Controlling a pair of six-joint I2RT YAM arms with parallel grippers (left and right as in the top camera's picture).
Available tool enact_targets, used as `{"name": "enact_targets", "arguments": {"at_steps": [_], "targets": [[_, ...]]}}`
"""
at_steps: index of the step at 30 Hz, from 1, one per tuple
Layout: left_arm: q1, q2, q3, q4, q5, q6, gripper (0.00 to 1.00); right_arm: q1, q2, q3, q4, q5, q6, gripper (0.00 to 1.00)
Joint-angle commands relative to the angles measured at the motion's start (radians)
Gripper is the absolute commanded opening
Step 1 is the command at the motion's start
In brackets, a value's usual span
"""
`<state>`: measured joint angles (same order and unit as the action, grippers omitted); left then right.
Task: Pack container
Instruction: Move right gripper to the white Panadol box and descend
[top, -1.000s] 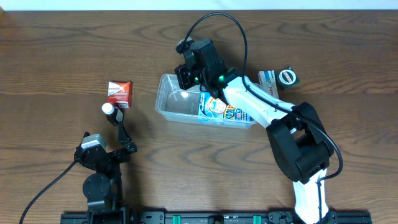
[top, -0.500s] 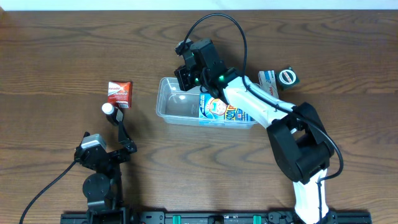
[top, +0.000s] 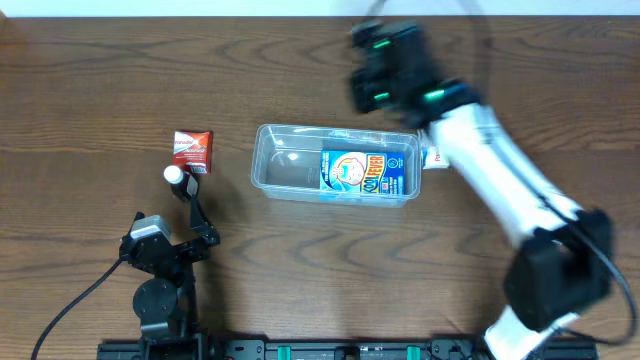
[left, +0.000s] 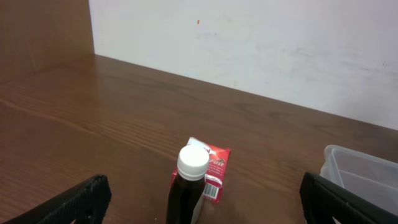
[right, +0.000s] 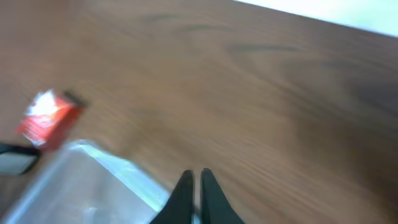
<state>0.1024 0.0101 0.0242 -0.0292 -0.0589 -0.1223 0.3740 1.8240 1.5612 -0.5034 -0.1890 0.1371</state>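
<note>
Though blurred, right claw (right: 193, 190): tips together, gripping nothing, beyond the container's (top: 285, 172) far rim.
Left claw (left: 202, 199): spread wide, empty, bottle (left: 189, 186) just ahead.
Container: centred on the tabletop (top: 100, 80), blue cooling-patch box (top: 363, 172) in its right half.

The brown surface (top: 90, 80) shows smooth, matt wood grain. The clear rectangular plastic container (top: 288, 172) looks glossy, as does the blue printed cooling-patch box (top: 362, 172). The dark bottle (left: 185, 198) carries a smooth white plastic cap (left: 193, 160).
</note>
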Motion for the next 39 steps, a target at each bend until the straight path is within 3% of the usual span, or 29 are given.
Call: {"name": "enact_targets", "arguments": {"at_steps": [1,4,11,15,20,22,24,25,39], "targets": [[-0.004,-0.006,-0.020,-0.037,-0.012,0.017,0.98,-0.136,-0.060,0.015,-0.123,0.043,-0.055,0.18],[-0.004,-0.006,-0.020,-0.037,-0.012,0.017,0.98,-0.233,-0.061,0.014,-0.267,0.043,-0.092,0.34],[-0.004,-0.006,-0.020,-0.037,-0.012,0.017,0.98,-0.325,-0.043,-0.044,-0.399,0.042,-0.172,0.50],[-0.004,-0.006,-0.020,-0.037,-0.012,0.017,0.98,-0.309,-0.043,-0.076,-0.382,0.043,-0.188,0.51],[-0.004,-0.006,-0.020,-0.037,-0.012,0.017,0.98,-0.291,-0.034,-0.096,-0.393,0.043,-0.161,0.39],[-0.004,-0.006,-0.020,-0.037,-0.012,0.017,0.98,-0.284,-0.030,-0.103,-0.410,0.043,-0.140,0.27],[-0.004,-0.006,-0.020,-0.037,-0.012,0.017,0.98,-0.276,-0.027,-0.113,-0.419,0.043,-0.122,0.06],[-0.004,-0.006,-0.020,-0.037,-0.012,0.017,0.98,-0.270,-0.026,-0.120,-0.422,0.043,-0.108,0.01],[-0.004,-0.006,-0.020,-0.037,-0.012,0.017,0.98,-0.169,-0.026,-0.174,-0.424,0.044,0.047,0.01]]}}
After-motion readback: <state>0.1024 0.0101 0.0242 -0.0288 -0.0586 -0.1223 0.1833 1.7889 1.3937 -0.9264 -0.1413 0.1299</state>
